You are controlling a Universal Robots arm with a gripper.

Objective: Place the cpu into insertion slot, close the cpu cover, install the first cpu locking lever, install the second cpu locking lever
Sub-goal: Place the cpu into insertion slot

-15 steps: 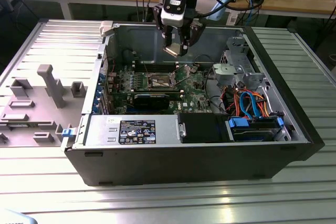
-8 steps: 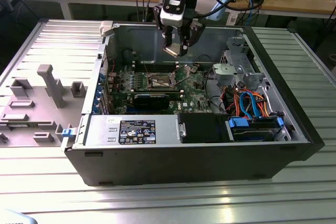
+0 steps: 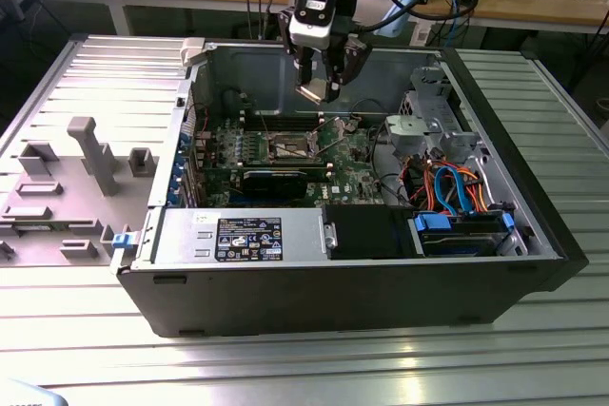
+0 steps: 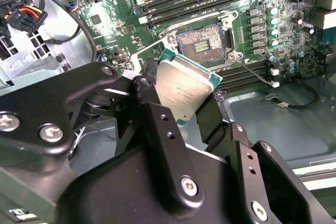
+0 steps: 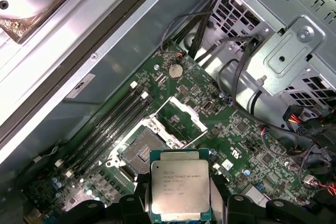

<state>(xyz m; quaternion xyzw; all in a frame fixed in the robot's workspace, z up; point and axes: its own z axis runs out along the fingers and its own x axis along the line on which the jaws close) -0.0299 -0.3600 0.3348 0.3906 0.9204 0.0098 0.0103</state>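
I look into an open computer case (image 3: 333,297) on a ribbed counter (image 3: 285,368); blue cables (image 3: 459,181) inside, grey tray (image 3: 57,154) beside.

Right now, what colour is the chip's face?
Pale silver, on the thin square cpu; first wrist view shows it best.

We see cpu (image 5: 180,190): thin square, silvery face, green edge, held aloft over board, clear of slot (image 5: 140,153). Slot: dark centre, silvery rim, empty. Cover (image 5: 189,114): silvery frame, swung open, tilted up beside slot.
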